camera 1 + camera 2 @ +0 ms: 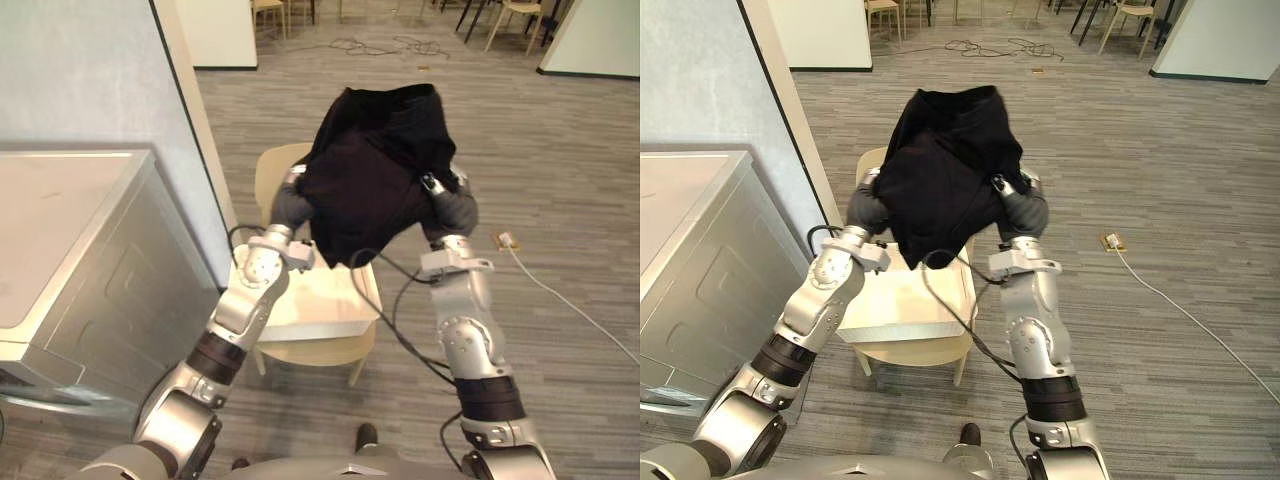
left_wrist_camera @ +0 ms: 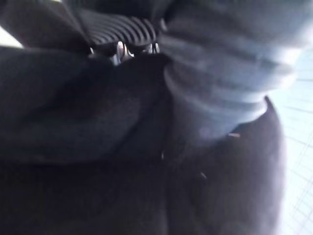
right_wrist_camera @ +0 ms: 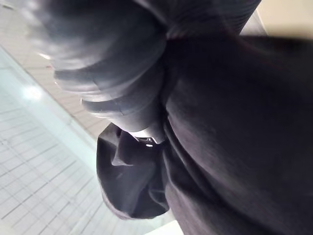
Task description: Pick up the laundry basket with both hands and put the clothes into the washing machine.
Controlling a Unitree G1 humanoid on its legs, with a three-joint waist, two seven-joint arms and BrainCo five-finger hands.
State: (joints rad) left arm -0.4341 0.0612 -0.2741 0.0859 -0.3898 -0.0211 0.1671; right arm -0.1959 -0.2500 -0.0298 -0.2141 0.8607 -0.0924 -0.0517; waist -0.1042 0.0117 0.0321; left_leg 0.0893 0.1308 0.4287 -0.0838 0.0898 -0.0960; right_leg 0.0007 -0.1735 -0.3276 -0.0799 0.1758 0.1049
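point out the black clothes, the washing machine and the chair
black clothes [image 1: 375,170], left eye view, middle of the draped cloth
washing machine [image 1: 60,230], left eye view, its flat top
chair [image 1: 268,180], left eye view, its backrest

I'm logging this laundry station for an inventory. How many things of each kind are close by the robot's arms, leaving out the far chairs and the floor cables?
Black garment: 1
Cream chair: 1
White box on the chair: 1
Grey washing machine: 1
Total: 4
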